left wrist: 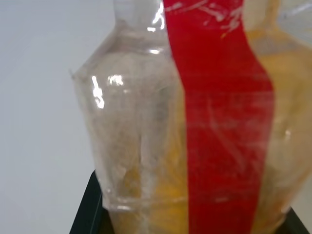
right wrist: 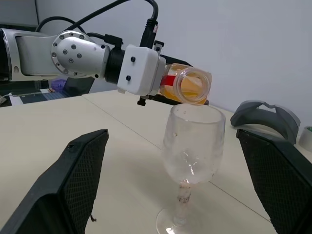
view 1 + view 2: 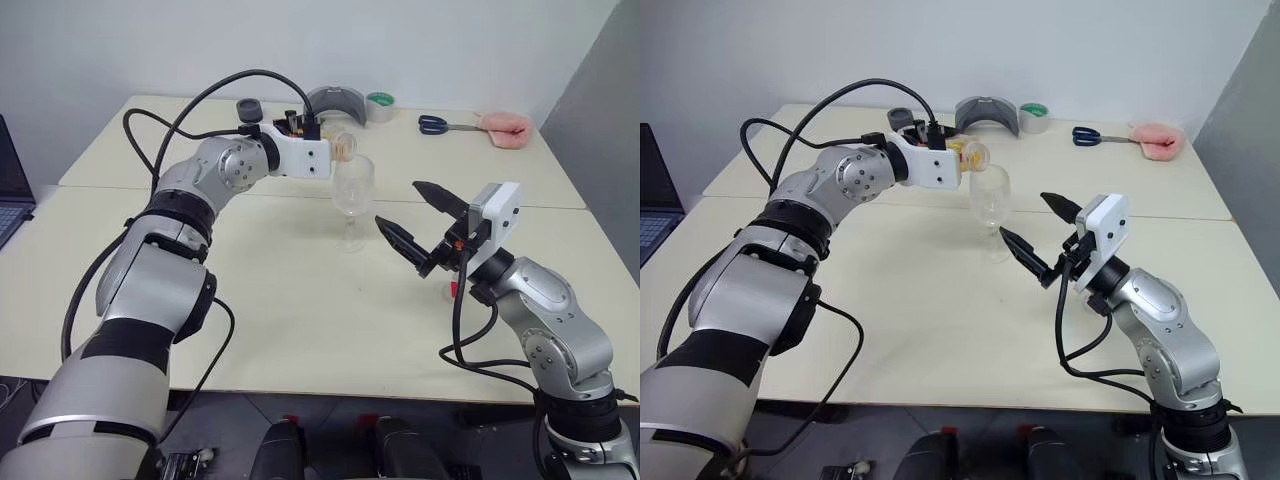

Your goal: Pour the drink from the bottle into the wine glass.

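Note:
My left gripper [image 3: 333,146] is shut on the bottle [image 2: 187,86], a small clear one with a red label strip [image 1: 222,122]. The bottle lies almost on its side. Its open mouth is just above the far rim of the wine glass [image 3: 352,195]. The orange-yellow drink [image 1: 287,126] is pooled inside the bottle, and I see no stream leaving the mouth. The glass stands upright on the table [image 3: 300,300], and its bowl [image 2: 192,146] holds only droplets. To the right of the glass and nearer to me, my right gripper [image 3: 397,203] is open and empty, pointing toward it.
Along the table's far edge are a grey curved object [image 3: 337,103], a green tape roll [image 3: 380,105], blue-handled scissors [image 3: 440,124] and a pink cloth [image 3: 503,128]. A dark round item [image 3: 249,107] sits behind my left arm. A laptop [image 3: 10,185] is at the far left.

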{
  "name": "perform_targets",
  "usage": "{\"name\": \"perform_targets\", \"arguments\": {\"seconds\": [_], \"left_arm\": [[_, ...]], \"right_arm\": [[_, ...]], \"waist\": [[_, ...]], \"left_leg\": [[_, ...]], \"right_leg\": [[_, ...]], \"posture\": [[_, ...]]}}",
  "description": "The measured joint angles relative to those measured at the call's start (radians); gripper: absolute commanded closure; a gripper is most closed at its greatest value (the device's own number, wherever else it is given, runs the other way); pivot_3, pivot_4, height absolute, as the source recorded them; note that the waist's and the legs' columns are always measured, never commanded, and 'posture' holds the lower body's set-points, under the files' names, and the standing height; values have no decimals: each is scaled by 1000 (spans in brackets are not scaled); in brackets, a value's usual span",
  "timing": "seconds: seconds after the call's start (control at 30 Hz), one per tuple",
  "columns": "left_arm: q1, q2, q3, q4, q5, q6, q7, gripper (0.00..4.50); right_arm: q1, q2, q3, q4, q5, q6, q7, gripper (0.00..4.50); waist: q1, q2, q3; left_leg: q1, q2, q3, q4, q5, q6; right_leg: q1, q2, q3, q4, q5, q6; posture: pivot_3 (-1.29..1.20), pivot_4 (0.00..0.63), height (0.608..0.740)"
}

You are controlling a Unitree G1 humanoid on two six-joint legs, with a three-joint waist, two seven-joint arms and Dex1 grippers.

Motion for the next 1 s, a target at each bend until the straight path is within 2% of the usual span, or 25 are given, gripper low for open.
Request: {"name": "perform_targets", "arguments": {"seconds": [0.43, 1.0], "left_arm": [[-41, 23, -71, 13, 99, -5, 108, 2847], [-85, 23, -116, 35, 148, -16, 166, 2847]], "right_arm": [[0, 10, 0, 0, -1, 0, -1, 0], [0, 13, 11, 0, -8, 1, 0, 0]], "waist": [[0, 0, 0], [0, 0, 0]], "left_leg": [[0, 0, 0, 0, 0, 0], [0, -1, 0, 1, 0, 0]], "right_leg": [[0, 0, 0, 1, 0, 0], [0, -1, 0, 2, 0, 0]], "posture": [[0, 150, 740], [0, 150, 740]]}}
